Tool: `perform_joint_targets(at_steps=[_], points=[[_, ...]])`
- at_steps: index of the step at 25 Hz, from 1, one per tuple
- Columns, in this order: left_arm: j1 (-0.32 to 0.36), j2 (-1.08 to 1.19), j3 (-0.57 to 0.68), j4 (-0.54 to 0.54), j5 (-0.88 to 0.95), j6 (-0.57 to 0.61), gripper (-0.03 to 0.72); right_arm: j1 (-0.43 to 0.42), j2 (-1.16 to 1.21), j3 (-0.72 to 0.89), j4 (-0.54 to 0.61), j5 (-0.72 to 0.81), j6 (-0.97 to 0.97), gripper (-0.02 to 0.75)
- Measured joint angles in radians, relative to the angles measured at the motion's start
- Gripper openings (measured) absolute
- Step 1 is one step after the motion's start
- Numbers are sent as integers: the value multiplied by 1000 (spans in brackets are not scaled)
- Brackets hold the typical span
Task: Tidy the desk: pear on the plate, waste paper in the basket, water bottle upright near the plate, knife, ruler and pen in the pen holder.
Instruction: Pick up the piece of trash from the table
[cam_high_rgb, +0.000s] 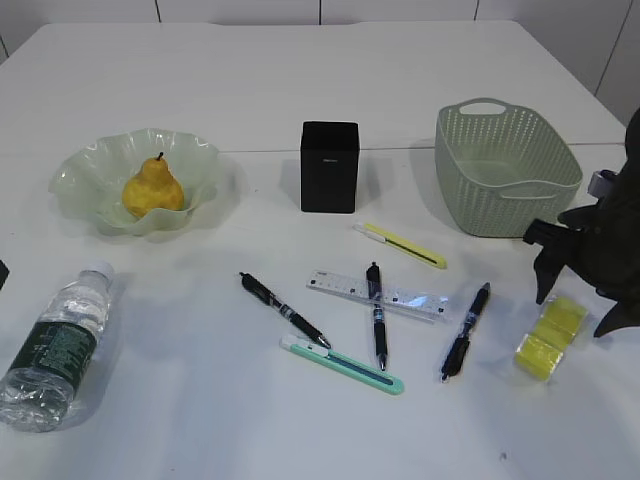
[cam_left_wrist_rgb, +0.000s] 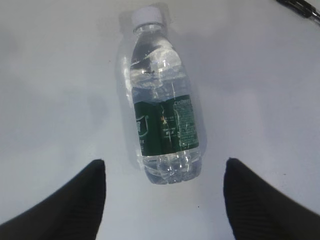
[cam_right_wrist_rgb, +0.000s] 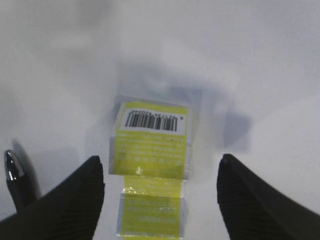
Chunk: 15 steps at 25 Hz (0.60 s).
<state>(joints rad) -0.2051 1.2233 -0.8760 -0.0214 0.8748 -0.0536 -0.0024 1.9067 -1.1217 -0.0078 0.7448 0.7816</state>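
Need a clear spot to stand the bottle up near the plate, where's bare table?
Bare patch: in front of the plate, bordered by the lying water bottle and the nearest black pen. Also bare between plate and pen holder. The back strip of the table is free. Crowded: centre front, where pens, ruler and both utility knives lie close.

White table (cam_high_rgb: 300, 90), rear seam.
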Motion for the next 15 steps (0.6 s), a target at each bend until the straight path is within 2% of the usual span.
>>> perform_joint_targets(at_steps=[9, 15], points=[[0, 0, 0, 0, -2, 0, 519, 0, 27, 0, -2, -21, 0, 514], [0, 0, 0, 0, -8, 0, 519, 0, 33, -4, -4, -27, 0, 420]])
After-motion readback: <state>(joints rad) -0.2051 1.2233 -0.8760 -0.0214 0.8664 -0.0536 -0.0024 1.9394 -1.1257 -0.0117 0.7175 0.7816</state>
